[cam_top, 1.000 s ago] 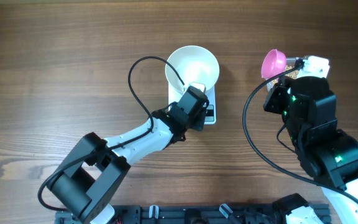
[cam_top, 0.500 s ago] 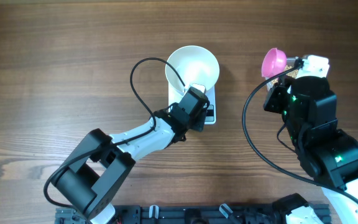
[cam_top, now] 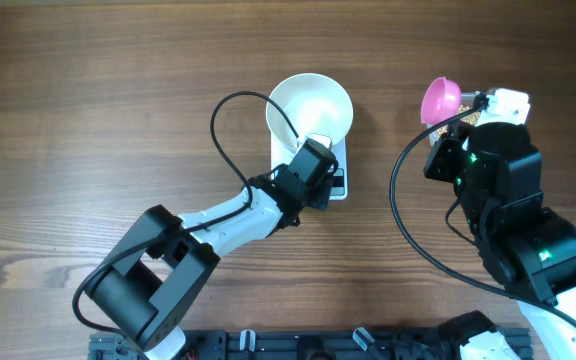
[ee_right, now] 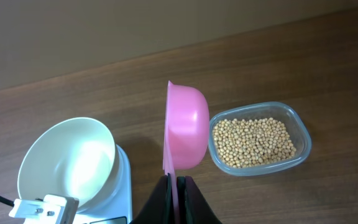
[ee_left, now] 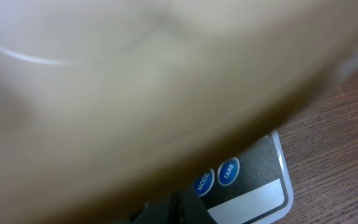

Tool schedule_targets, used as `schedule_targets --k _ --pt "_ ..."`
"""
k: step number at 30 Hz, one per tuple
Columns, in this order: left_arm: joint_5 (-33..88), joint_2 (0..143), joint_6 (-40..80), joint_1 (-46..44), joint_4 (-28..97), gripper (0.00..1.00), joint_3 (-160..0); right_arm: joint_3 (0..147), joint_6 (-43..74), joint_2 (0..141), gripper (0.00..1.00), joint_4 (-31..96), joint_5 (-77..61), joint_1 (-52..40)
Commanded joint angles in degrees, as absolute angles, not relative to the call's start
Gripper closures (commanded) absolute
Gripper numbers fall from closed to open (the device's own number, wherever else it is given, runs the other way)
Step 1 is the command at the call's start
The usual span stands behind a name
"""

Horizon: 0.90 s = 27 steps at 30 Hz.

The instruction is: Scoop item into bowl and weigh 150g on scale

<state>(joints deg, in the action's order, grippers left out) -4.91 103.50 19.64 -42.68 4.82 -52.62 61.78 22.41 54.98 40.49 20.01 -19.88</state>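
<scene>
1. Table of brown wood grain [cam_top: 88,80], seen from above: a round plain white bowl [cam_top: 313,105] sits on a small white square digital scale [cam_top: 341,158] near the table's middle. The bowl looks empty.
2. The left arm reaches in from the near left corner. Its left pincer [cam_top: 318,165] hangs over the scale's front edge, just beside the bowl.
3. Toward the right edge, the right pincer [cam_top: 465,110] holds a pink plastic scoop [cam_top: 440,100] by its handle, well apart from the bowl.
4. Left wrist view: the bowl's blurred wall fills most of the frame. Below it lie the scale's dark panel, two round blue buttons marked MODE [ee_left: 202,182] and TARE [ee_left: 229,171], and a grey display. The pincer's tips are pressed together just beside MODE, with nothing between them. Contact with the panel cannot be told.
5. Right wrist view: the pincer is clamped on the scoop's handle, and the cup stands on edge. To the right, a clear rounded-rectangular plastic tub [ee_right: 303,148] holds many small round tan-yellow beans [ee_right: 253,142]. The bowl on the scale lies to the left.
</scene>
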Motion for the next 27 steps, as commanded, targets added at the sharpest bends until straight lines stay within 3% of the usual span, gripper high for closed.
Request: schedule_targets --k 1,10,18,27 --pt "-5.6 107.3 19.9 -42.6 6.7 0.96 -51.7 63.5 21.3 55.1 0.96 40.1 21.0 -19.6" --pt "-5.7 105.5 19.9 -42.6 6.7 0.96 -51.8 63.5 21.0 55.1 0.96 39.7 21.0 -19.6" --pt "-5.7 90.5 19.9 -42.6 2.3 0.96 -51.8 63.5 21.0 55.1 0.96 39.7 21.0 -19.6" --pt "-5.7 88.0 19.7 -42.6 9.3 0.96 -51.8 63.5 21.0 55.1 0.96 39.6 21.0 -19.6"
